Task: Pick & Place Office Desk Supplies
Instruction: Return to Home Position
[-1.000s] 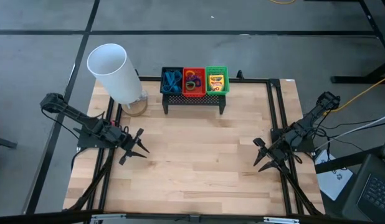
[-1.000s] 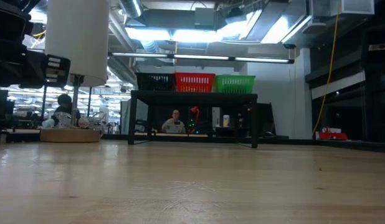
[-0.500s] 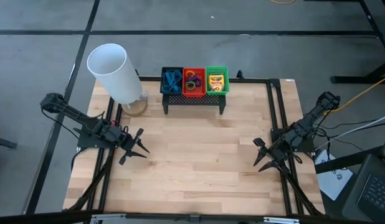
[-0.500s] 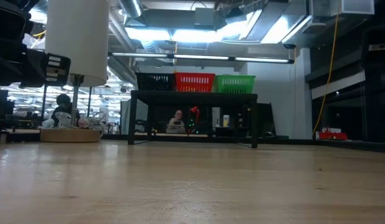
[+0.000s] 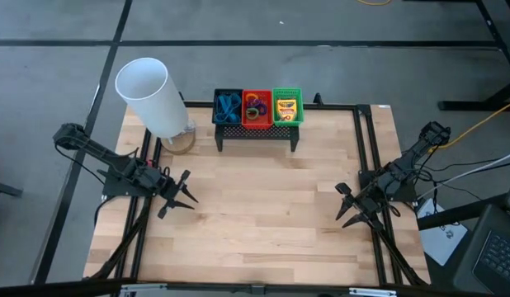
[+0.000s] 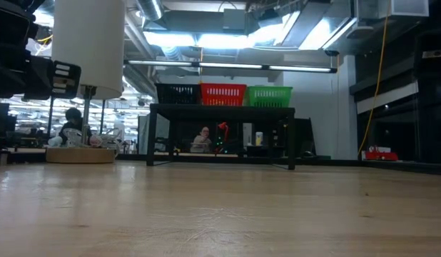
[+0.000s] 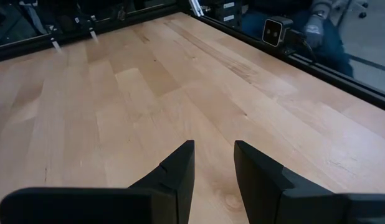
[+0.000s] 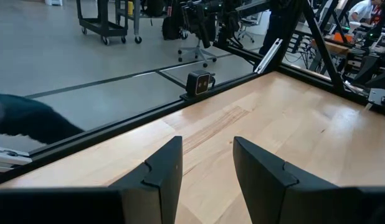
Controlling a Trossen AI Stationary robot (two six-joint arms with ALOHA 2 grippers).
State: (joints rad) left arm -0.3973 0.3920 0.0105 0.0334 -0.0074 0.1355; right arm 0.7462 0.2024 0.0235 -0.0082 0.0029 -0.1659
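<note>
- Black basket (image 6: 178,93), red basket (image 6: 222,93) and green basket (image 6: 269,95) sit side by side on the stand (image 5: 255,130) at the table's (image 5: 263,223) far edge.
- They hold scissors (image 5: 228,105), loops (image 5: 255,106) and a crayon box (image 5: 287,107).
- The mesh baskets look light and stiff, so a rim wall is probably the best place to pinch.
- The box lettering is too small to read.
- Left gripper (image 5: 189,190) and right gripper (image 5: 341,204) hang apart-fingered and empty, well away from the baskets.
</note>
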